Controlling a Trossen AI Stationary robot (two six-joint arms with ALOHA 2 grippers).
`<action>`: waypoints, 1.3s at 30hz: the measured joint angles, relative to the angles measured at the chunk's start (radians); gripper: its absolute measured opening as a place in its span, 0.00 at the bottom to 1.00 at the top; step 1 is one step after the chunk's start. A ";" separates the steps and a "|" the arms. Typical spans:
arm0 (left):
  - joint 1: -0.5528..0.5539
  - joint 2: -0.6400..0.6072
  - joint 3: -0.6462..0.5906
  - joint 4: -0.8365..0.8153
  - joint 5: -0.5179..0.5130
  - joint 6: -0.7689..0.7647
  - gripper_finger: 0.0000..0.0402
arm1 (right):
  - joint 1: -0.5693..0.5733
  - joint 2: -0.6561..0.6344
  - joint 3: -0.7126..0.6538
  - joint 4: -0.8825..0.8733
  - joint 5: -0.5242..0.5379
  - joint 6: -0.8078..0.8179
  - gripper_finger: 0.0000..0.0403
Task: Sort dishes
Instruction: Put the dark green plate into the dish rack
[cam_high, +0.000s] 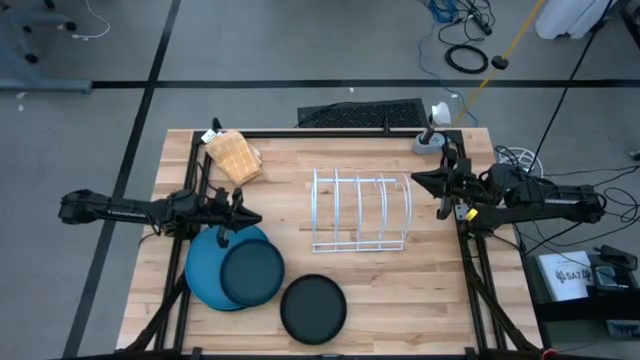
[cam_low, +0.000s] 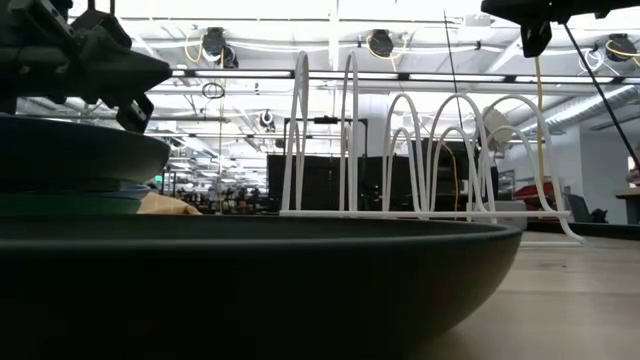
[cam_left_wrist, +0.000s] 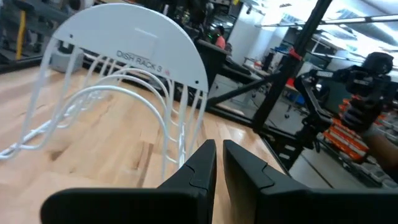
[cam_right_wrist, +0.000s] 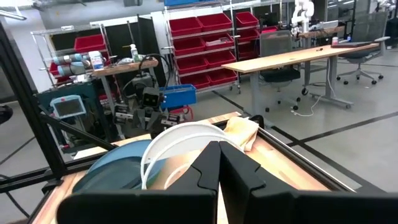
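The dark teal plate (cam_high: 252, 272) lies on the large blue plate (cam_high: 203, 275) at the table's near left. In the low view a green band (cam_low: 60, 204) shows under the blue rim (cam_low: 128, 187). The black plate (cam_high: 313, 308) lies flat on the table to their right and fills the low view's foreground (cam_low: 250, 280). My left gripper (cam_high: 256, 218) is slightly open and empty, level above the stack's far edge, pointing at the white wire rack (cam_high: 360, 212). My right gripper (cam_high: 416, 181) is shut and empty, up in the air right of the rack, pointing at it.
The rack stands at the table's middle, between the two grippers, and also shows in the left wrist view (cam_left_wrist: 124, 93). A folded tan cloth lies at the far left. A small grey device (cam_high: 432, 140) sits at the far right edge. Bare wood lies at the near right.
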 joint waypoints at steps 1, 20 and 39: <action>0.000 0.004 0.000 -0.002 0.001 0.004 0.10 | 0.000 0.000 0.000 0.002 -0.001 0.000 0.00; -0.048 0.310 0.340 -0.447 -0.050 0.256 0.50 | 0.000 0.000 0.000 0.016 0.000 -0.047 0.00; -0.048 0.826 0.603 -0.688 0.123 0.475 0.52 | 0.000 0.001 0.000 -0.014 0.000 -0.151 0.00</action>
